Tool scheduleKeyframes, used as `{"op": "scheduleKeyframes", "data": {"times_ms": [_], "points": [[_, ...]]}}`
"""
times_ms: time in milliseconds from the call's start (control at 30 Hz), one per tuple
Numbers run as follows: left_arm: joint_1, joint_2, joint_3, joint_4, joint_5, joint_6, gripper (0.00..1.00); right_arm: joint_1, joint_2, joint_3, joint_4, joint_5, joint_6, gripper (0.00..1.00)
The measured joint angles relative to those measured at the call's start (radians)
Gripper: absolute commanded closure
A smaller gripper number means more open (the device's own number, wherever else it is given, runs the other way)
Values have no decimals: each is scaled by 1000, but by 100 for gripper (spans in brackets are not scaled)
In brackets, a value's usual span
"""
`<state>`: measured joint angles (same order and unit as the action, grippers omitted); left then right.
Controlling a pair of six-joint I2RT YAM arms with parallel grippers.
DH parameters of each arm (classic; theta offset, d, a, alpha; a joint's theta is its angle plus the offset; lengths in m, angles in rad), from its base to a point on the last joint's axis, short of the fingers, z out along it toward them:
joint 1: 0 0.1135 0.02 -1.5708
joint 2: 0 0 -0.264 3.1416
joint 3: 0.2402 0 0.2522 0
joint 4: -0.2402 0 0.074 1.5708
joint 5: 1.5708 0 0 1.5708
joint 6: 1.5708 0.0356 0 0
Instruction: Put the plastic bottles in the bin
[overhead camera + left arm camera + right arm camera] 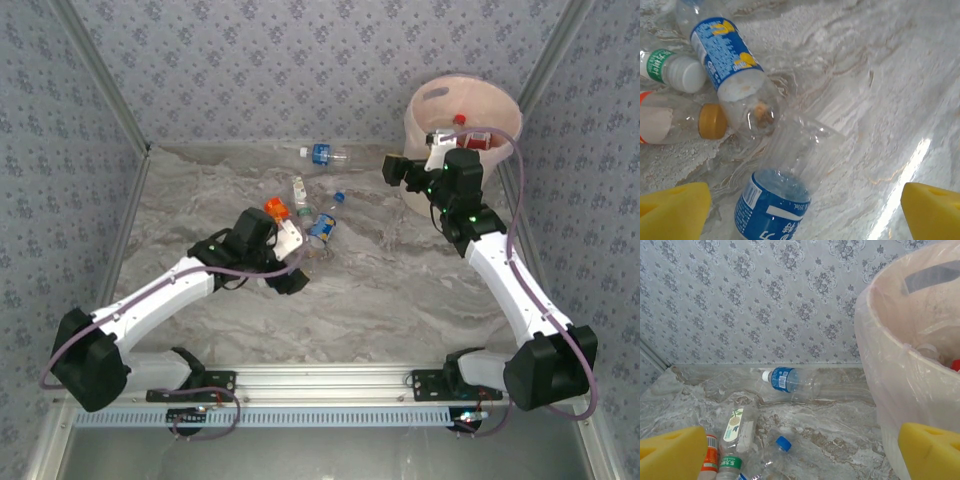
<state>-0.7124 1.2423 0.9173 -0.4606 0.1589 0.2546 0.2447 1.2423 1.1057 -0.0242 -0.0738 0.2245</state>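
While my left jaws are hanging spread over a blue-labelled bottle (767, 210), my right jaws are gaping beside the bin (890, 390).

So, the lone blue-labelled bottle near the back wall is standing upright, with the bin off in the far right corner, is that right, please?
Not quite: the blue-labelled bottle near the back wall lies on its side, not upright, as the right wrist view shows. The bin is indeed in the far right corner.
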Motion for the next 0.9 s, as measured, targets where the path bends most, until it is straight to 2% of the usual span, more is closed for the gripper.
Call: {"op": "scheduleKeyframes", "data": {"times_ms": [433, 667, 900], "points": [[-93, 194, -48, 16, -192, 141, 5, -1, -7, -25, 6, 2, 8, 0], [-71, 206, -118, 152, -303, 180, 6, -3, -10, -31, 6, 7, 9, 0], [-47, 277, -138, 210, -331, 198, 16, -8, -20, -37, 6, 8, 9, 0]]}}
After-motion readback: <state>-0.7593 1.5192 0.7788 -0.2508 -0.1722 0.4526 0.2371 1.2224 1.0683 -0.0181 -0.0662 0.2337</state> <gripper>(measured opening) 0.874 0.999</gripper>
